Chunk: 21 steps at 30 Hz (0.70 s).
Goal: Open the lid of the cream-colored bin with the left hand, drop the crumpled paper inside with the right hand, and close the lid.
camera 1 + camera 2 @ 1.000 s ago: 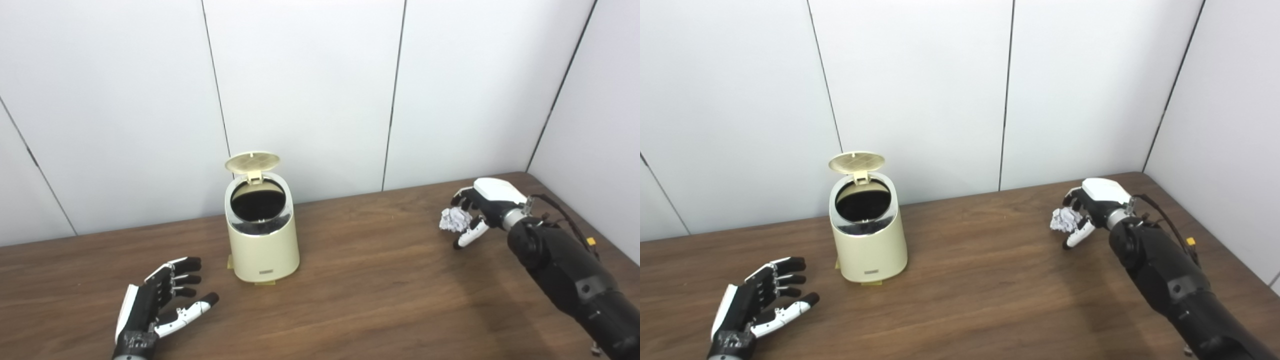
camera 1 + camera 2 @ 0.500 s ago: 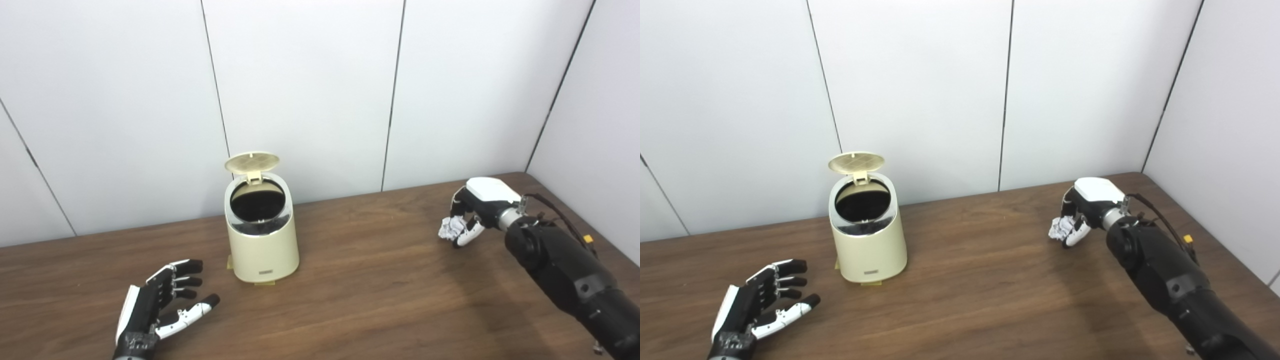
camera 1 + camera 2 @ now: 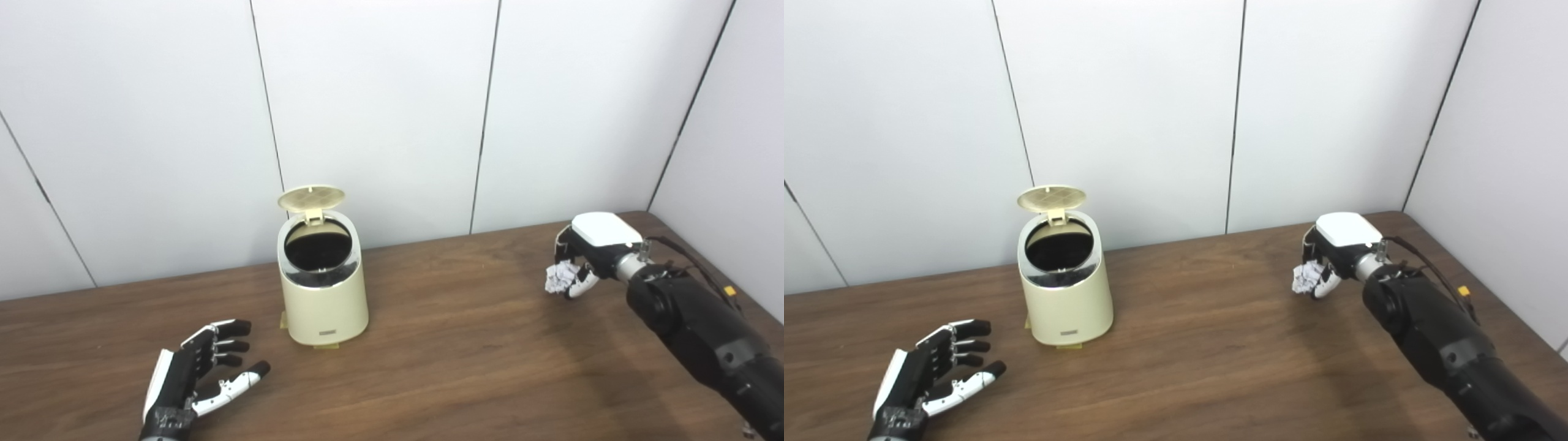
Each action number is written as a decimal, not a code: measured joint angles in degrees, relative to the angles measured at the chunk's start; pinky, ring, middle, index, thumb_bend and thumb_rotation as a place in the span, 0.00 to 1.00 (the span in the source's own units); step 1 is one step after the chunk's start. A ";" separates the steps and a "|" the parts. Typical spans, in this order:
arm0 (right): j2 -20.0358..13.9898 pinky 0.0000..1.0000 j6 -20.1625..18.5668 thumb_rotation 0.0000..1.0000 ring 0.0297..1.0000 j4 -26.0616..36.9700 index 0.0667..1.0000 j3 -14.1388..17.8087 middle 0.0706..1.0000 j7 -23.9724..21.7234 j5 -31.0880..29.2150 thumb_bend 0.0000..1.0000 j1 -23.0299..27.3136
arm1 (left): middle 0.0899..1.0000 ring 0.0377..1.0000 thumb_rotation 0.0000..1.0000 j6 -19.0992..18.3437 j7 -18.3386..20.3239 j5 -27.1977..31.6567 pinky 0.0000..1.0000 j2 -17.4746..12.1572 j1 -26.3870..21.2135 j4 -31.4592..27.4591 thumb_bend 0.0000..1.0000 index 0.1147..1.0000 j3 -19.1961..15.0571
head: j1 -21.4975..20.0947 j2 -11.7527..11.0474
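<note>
- Looking through the left eye view, we see our right hand (image 3: 582, 260) curled around the small white crumpled paper ball (image 3: 558, 277), at the far right side of the dark brown wooden table (image 3: 441, 355). The paper sits between the fingers and the thumb, and we judge it is gripped so for the carrying to the bin.
- The cream-colored round plastic bin (image 3: 323, 288) stands upright near the middle of the table, well apart from the paper. Its round hinged lid (image 3: 311, 198) is tipped up at the back, so the dark mouth is free from above.
- Our left hand (image 3: 196, 376) lies low near the front left of the table, fingers spread and grasping nothing. We think it waits there, beside the bin, because the opening is done and the closing comes later.
- In the right eye view the same order is seen: the left hand (image 3: 934, 376) released and near the table, the bin (image 3: 1066, 294) with its lid (image 3: 1051, 197) standing up, the right hand (image 3: 1332, 257) clenched on the paper (image 3: 1306, 277).
- Around them we find only the white panelled wall (image 3: 1127, 110) close behind the bin, and some small yellowish pieces, maybe tape, at the foot of the bin.
- Nothing stands on the wood between paper and bin. The raised lid is the only obstacle we expect, so the hand should better arrive from the front or from above.
</note>
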State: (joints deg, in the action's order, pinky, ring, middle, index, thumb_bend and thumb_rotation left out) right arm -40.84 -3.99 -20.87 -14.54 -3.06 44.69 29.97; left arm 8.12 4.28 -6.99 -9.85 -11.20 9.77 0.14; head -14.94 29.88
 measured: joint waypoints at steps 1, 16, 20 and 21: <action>0.23 0.68 -0.04 0.00 0.59 2.26 0.46 0.75 0.43 -0.01 -0.73 0.53 -0.13 | 0.70 0.65 0.09 -0.05 0.00 -0.04 0.60 -0.04 0.04 -0.01 0.69 0.68 0.00 | 0.00 0.00; 11.24 0.58 -6.73 0.00 0.52 21.15 0.45 6.14 0.44 -7.14 -8.49 0.53 1.63 | 0.70 0.66 0.09 -0.04 -0.04 -0.26 0.61 0.28 -0.41 0.41 0.70 0.68 0.24 | 2.28 -0.70; 14.98 0.33 -9.35 0.00 0.35 23.54 0.47 6.47 0.40 -8.46 -10.17 0.53 2.67 | 0.70 0.65 0.08 -0.05 -0.05 -0.27 0.60 0.52 -0.52 0.42 0.70 0.68 0.33 | 3.16 -0.79; 15.82 0.29 -9.30 0.00 0.32 23.53 0.48 6.53 0.39 -8.38 -10.90 0.53 2.91 | 0.70 0.65 0.08 -0.05 -0.06 -0.27 0.60 0.59 -0.55 0.43 0.71 0.68 0.34 | 3.51 -0.70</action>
State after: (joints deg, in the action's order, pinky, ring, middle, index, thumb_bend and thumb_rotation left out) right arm -25.01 -13.28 2.66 -8.01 -11.43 33.79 32.87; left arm 8.08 4.22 -7.26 -9.26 -11.74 10.20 0.48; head -11.43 29.18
